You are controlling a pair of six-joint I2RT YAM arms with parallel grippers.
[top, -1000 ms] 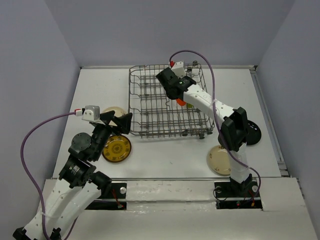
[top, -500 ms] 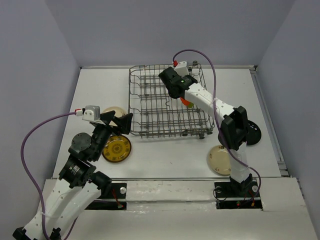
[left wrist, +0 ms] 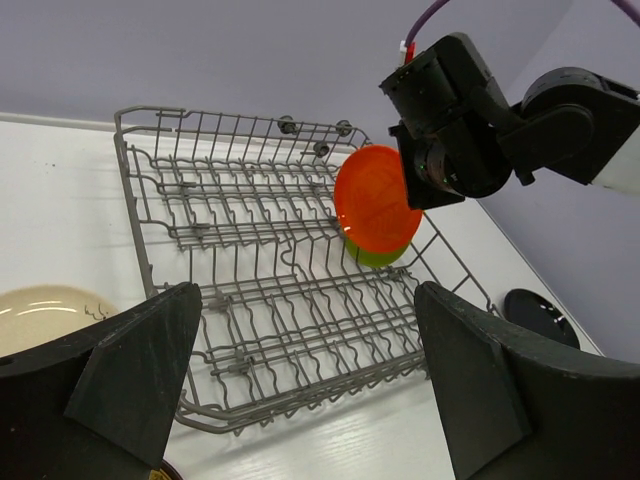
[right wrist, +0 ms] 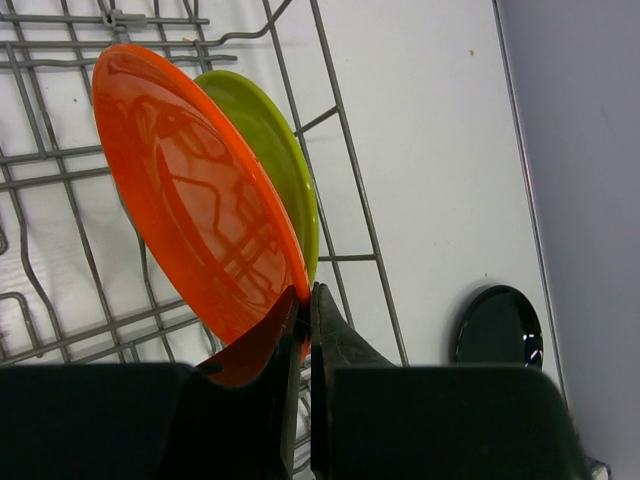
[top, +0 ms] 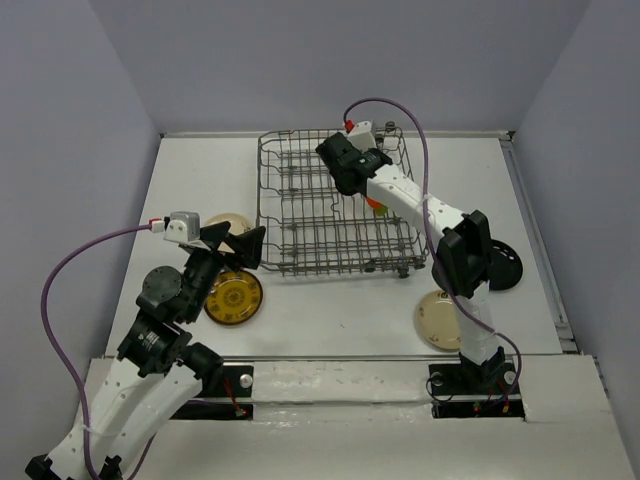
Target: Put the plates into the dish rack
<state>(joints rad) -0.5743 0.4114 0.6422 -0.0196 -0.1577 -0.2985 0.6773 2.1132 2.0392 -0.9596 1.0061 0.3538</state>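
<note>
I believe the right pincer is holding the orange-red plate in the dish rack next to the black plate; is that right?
Not quite: the right wrist view shows the lime green plate beside it, not the black one. The right pincer does hold the orange-red plate in the dish rack.

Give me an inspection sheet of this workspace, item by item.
Surface: white table, four plates lying on it.
Job's things: lime green plate standing in dish rack, orange-red plate beside it; black plate, beige plate, dark yellow plate, cream plate on table.
Clutter: nothing seen.
Grippers: right gripper shut on orange-red plate's rim; left gripper open, empty.
Cables: left arm's purple cable, right arm's purple cable, both looping free.
Surroundings: grey walls.
</note>
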